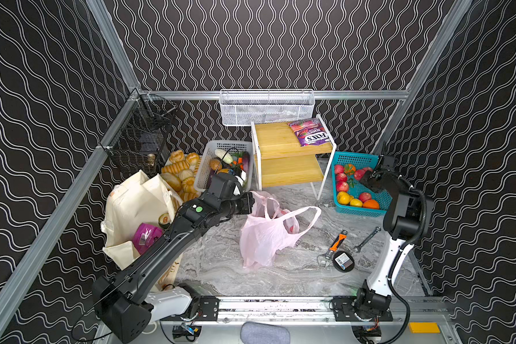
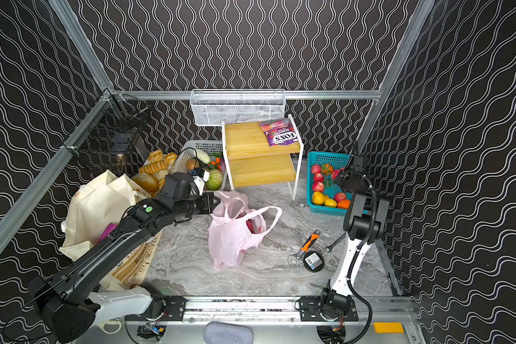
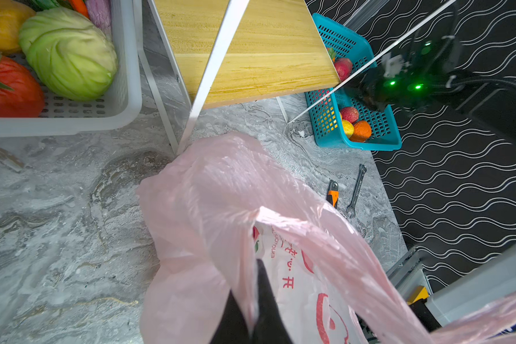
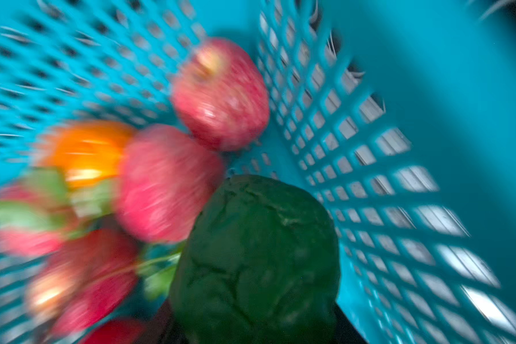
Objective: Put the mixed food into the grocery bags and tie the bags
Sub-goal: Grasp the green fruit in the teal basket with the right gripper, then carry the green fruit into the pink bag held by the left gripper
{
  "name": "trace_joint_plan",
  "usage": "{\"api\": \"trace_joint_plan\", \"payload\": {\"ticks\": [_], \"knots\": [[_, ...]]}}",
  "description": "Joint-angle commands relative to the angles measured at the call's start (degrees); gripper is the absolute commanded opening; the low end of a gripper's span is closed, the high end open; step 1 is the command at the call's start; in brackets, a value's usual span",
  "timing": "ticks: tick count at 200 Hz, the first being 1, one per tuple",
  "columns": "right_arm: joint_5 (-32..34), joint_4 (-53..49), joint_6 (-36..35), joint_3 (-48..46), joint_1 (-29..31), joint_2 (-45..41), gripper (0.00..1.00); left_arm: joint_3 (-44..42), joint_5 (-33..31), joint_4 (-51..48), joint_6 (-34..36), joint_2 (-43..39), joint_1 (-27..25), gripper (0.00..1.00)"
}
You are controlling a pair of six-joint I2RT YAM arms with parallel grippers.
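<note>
Top views: holding pink plastic carrier [image 1: 262, 235] up by its rim with left tool [image 1: 250, 202], clamped shut on it. Reaching right tool [image 1: 367, 181] into teal basket [image 1: 356, 157] around dark green fruit [image 4: 256, 253]; cannot tell through blur whether gripped. Carrier well across worktop [image 1: 295, 268] from right tool, touching left.

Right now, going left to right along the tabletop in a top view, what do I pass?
cream canvas tote → pink plastic bag → orange-handled wrench → silver spanner
</note>
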Motion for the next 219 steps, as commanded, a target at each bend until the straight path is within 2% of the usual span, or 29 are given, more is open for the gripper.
{"api": "trace_joint_plan", "payload": {"ticks": [1, 39, 66, 75, 115, 145, 158, 188, 219], "knots": [[-3.3, 1.9, 0.7, -2.3, 0.1, -4.2, 0.49, -0.1, -0.3, 0.4, 0.4, -0.4, 0.1, 0.0], [-9.2, 1.2, 2.0, -9.0, 0.1, -13.2, 0.49, -0.7, -0.2, 0.6, 0.3, -0.8, 0.1, 0.0], [-19.4, 3.6, 4.3, -15.9, 0.1, -23.7, 0.5, -0.8, -0.8, 0.5, 0.7, -1.1, 0.1, 0.0], [-20.5, 4.4, 4.9, -18.5, 0.1, -27.5, 0.5, -1.2, -1.4, 0.7, 0.5, -1.5, 0.1, 0.0], [-30.7, 7.6, 14.0, -31.4, 2.4, -43.7, 0.48, -2.6, -1.8, 2.2, 0.1, -2.5, 0.1, 0.0], [-30.3, 3.9, 14.8, -36.9, 11.6, -52.5, 0.47, -2.6, -0.9, 2.6, 0.4, -2.3, 0.2, 0.0], [-33.1, 2.7, 14.9, -38.4, 16.2, -54.6, 0.47, -2.2, -0.7, 2.4, 0.9, -2.0, 0.2, 0.0], [-38.8, 1.6, 15.5, -41.5, 25.9, -56.8, 0.46, -1.6, -0.2, 2.7, 1.0, -1.9, 0.3, 0.0], [-44.9, -0.6, 12.1, -40.7, 34.1, -54.6, 0.46, -2.2, 1.4, 3.9, 0.3, -1.7, 0.4, 0.0]]}}
